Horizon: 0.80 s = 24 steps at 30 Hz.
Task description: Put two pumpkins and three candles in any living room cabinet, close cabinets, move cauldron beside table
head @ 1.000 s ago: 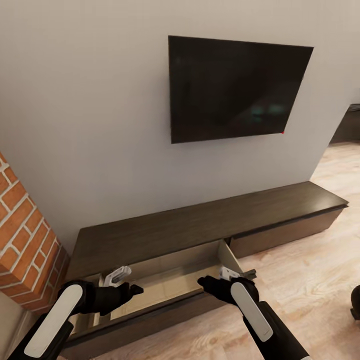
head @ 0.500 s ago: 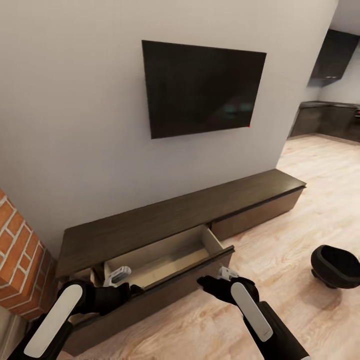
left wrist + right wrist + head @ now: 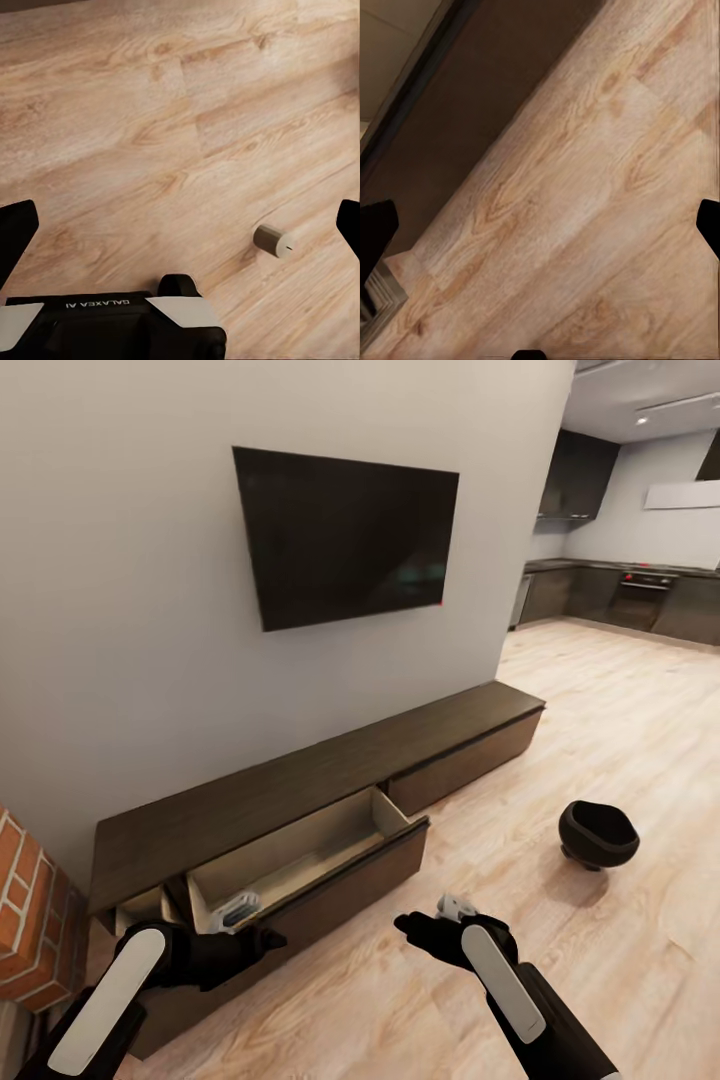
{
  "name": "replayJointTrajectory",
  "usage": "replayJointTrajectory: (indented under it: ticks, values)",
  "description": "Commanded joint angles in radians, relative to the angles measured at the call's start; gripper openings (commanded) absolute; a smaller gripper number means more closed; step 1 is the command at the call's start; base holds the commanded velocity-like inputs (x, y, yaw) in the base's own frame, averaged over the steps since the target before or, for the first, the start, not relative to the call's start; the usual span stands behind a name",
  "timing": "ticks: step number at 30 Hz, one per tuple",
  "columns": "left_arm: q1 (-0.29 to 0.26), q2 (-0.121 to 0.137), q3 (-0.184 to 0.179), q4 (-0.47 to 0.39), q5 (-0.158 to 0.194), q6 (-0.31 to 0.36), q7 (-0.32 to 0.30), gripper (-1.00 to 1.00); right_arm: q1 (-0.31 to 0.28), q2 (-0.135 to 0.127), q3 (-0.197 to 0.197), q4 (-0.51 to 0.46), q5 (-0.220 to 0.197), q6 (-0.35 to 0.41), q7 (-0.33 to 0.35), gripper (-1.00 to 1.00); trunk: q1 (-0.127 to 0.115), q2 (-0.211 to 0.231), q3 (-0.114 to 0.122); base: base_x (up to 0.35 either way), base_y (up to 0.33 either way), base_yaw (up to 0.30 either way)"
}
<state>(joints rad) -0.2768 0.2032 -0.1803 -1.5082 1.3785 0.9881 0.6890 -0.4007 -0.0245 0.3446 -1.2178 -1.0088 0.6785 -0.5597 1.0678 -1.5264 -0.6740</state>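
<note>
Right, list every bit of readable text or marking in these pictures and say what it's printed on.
"GALAXEA AI", white letters seen upside down in the left wrist view, on the dark body of the left arm's gripper mount.
The TV screen is dark, with a small red dot at its lower corner and no legible text.
No other text is readable.

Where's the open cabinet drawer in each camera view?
Head view: open drawer lower left of centre, in the cabinet.
Right wrist view: its dark front crosses the upper left corner.
Left wrist view: floor with a candle lying on it.
Shared landmark: the wood floor.
</note>
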Motion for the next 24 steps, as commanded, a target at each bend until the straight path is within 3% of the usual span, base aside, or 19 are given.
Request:
replayJointTrajectory:
  ticks: [1,13,24]
  values:
    - [-0.001,0.001,-0.001,-0.001,0.01,0.0,0.01,1.0,-0.001,-0.001,0.003,0.0,-0.01,0.0,-0.01,1.0,-0.001,-0.001,-0.001,-0.314,0.073,-0.28]
    - [0.0,0.001,-0.002,-0.001,0.01,-0.001,0.01,1.0,-0.001,-0.001,0.002,0.007,-0.01,0.0,-0.011,1.0,-0.001,-0.001,-0.001,-0.307,0.008,-0.28]
    - [0.0,0.001,-0.002,-0.001,0.01,-0.001,0.01,1.0,-0.001,-0.002,0.001,0.009,-0.01,0.0,-0.009,1.0,-0.001,-0.001,-0.001,-0.247,-0.154,-0.28]
